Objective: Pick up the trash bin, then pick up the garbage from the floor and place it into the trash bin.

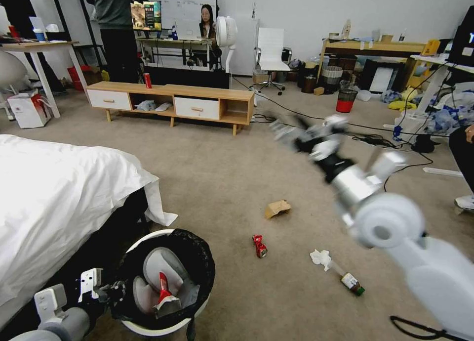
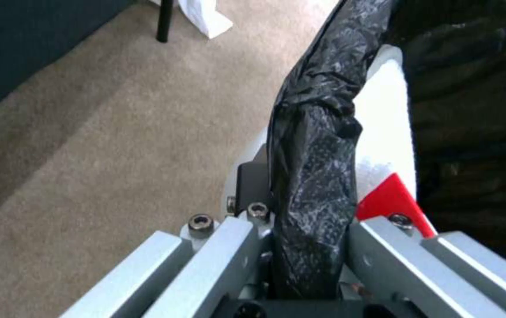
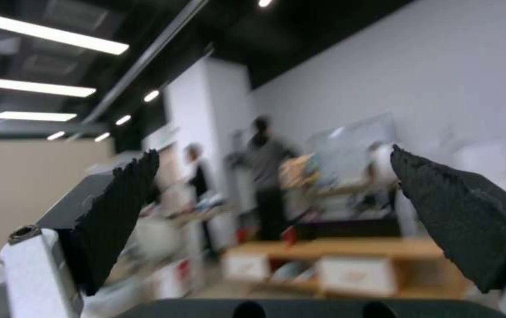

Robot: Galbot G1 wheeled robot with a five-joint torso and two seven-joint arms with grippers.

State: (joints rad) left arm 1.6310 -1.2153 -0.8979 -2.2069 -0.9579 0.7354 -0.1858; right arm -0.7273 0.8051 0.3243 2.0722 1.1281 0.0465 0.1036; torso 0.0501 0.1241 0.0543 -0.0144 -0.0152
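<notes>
My left gripper (image 1: 111, 291) sits at the lower left of the head view, its fingers closed on the near rim of the trash bin (image 1: 148, 326); in the left wrist view I see that gripper (image 2: 309, 247) clamped over the black bag (image 2: 315, 176) folded across the bin's white rim (image 2: 385, 132). My right gripper (image 1: 286, 131) is raised at centre right of the head view, arm stretched out above the carpet (image 1: 222, 158), and in the right wrist view its two black pads (image 3: 118, 212) stand wide apart with nothing between them, pointing toward the far wall. From the largest thing down: the bed (image 1: 54, 192) with its white sheet fills the left side, with the bin just beside its corner at the bottom of the frame. The low wooden TV bench (image 1: 170, 101) runs across the upper left, an upright red can (image 1: 147, 80) standing on it. Inside the bin lies a red-white wrapper (image 1: 163, 294) against the grey curved parts (image 1: 160, 267). On the carpet, in the lower middle of the frame, I see the crumpled brown paper bag (image 1: 277, 208), then the crushed red can (image 1: 259, 246) nearer to me, and to their right the white tissue (image 1: 321, 258) touching the green-capped bottle (image 1: 351, 282).
</notes>
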